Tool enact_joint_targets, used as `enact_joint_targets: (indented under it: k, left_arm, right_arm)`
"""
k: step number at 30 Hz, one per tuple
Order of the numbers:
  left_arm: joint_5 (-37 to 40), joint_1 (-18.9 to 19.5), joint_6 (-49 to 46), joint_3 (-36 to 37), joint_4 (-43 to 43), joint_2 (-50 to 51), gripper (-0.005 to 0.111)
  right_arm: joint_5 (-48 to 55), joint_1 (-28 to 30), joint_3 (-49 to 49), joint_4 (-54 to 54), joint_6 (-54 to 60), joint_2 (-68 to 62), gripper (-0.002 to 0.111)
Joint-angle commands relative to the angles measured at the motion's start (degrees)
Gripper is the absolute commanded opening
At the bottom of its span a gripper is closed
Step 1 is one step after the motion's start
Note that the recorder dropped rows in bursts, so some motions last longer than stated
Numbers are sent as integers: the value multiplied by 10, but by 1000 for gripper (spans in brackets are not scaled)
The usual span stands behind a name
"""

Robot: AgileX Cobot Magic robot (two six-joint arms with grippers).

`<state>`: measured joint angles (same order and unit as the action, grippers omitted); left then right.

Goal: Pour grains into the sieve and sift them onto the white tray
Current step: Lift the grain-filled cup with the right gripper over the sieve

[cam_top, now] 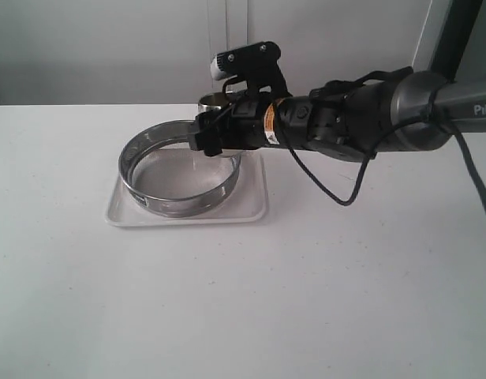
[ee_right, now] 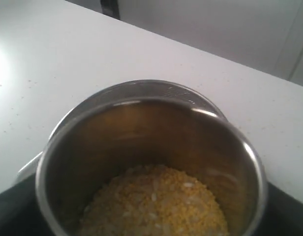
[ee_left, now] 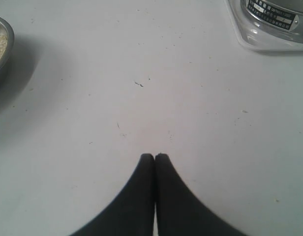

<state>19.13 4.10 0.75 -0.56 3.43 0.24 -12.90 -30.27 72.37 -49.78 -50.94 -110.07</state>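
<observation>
Right gripper (cam_top: 206,137) is clamped on the steel cup (ee_right: 151,142) of grains (ee_right: 154,204) by the sieve (cam_top: 180,180); left gripper (ee_left: 155,156) fingers pinched together, empty.

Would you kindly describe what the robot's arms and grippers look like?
The right arm is a rounded tube, dark grey turning black toward the wrist, with white lettering, a yellow-orange label and a black cable looping below. A black camera with a silvery end sits on top. The left gripper has two black tapering fingers.
</observation>
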Motion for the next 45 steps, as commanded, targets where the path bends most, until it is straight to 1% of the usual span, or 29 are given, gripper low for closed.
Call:
enact_joint_targets:
  k: [1,7,16,24,45]
  left_arm:
    - [1,1,5,6,4,-2,0]
    - [1,1,5,6,4,-2,0]
    - [1,1,5,6,4,-2,0]
    - [1,1,5,6,4,-2,0]
    - [1,1,5,6,4,-2,0]
  right_arm:
    - [46,-1,37,-4,-2,6,0]
    - [86,-3,97,-13,-1,-13,0]
    - [186,-31,164,-17,101,-61,0]
    - [234,-42,211,-17,139,-95,0]
    - [374,-86,312,-17,387,-165,0]
